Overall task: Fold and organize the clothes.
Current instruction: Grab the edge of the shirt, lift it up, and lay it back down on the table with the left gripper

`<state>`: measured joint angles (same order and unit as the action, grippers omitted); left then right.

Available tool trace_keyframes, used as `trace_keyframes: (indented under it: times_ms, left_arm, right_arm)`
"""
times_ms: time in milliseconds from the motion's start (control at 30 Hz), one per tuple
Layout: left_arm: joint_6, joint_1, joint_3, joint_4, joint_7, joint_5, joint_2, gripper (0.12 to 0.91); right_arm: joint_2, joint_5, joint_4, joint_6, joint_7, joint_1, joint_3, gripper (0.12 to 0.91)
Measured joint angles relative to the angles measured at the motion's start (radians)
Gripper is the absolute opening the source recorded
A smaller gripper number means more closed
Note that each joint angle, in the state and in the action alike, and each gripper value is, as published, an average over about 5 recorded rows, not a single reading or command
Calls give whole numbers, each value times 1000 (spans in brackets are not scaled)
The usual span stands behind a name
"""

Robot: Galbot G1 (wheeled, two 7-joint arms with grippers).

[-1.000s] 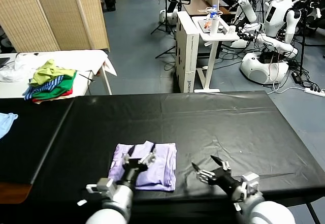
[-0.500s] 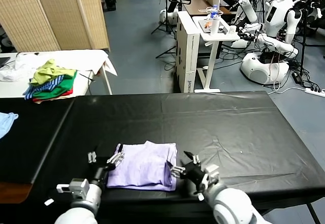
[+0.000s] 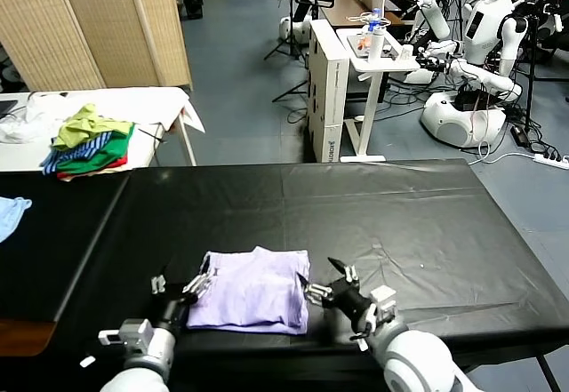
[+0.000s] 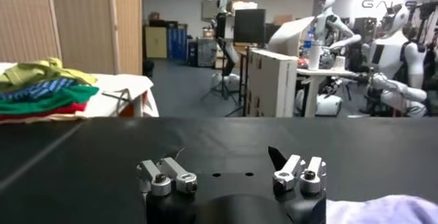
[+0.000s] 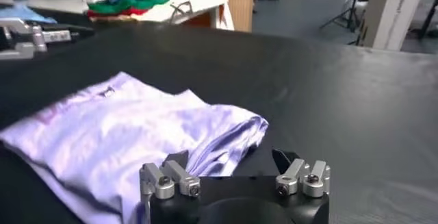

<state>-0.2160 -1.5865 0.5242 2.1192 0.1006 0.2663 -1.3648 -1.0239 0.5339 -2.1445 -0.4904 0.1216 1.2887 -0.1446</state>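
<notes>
Left end effector [image 3: 182,285]: fingers spread, empty, at the T-shirt's 9 o'clock edge.
Right end effector [image 3: 324,287]: fingers spread, empty, at its 3 o'clock edge.
T-shirt [image 3: 253,290]: folded flat, long axis 9-to-3, near the table's [image 3: 400,214] front edge.

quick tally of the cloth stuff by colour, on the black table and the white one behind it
lavender T-shirt, folded on the black table: 1
light blue cloth, at the black table's far left edge: 1
green, striped and red clothes pile, on the white table: 1 pile; pieces inside cannot be counted
total: 3 groups
</notes>
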Motion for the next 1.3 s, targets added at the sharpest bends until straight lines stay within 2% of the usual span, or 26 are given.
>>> trace_keyframes:
  times_ms: [200, 400, 700, 800, 967, 1100, 1167, 1300]
  left_arm:
    - [36, -15, 34, -52, -25, 64, -44, 907]
    - [44, -38, 48, -78, -59, 154, -77, 907]
    - [27, -32, 51, -102, -81, 240, -90, 890]
    - [22, -31, 55, -109, -83, 281, -91, 783]
    - [10, -32, 58, -103, -83, 345, -93, 433]
    - [-5, -32, 58, -89, -82, 384, -93, 208]
    - [-10, -32, 58, -83, -81, 378, -92, 165]
    - [-10, -26, 66, -67, -74, 305, -86, 166]
  right_arm:
    - [31, 91, -60, 6, -3, 45, -108, 907]
    - [55, 136, -88, 8, -5, 95, -230, 907]
    - [56, 139, -94, 9, -6, 111, -284, 907]
    - [56, 139, -93, 10, -7, 111, -290, 907]
    - [54, 137, -90, 11, -7, 111, -291, 907]
    - [49, 135, -87, 12, -7, 112, -291, 907]
    - [48, 134, -84, 12, -7, 114, -293, 907]
    - [46, 124, -76, 13, -6, 119, -304, 907]
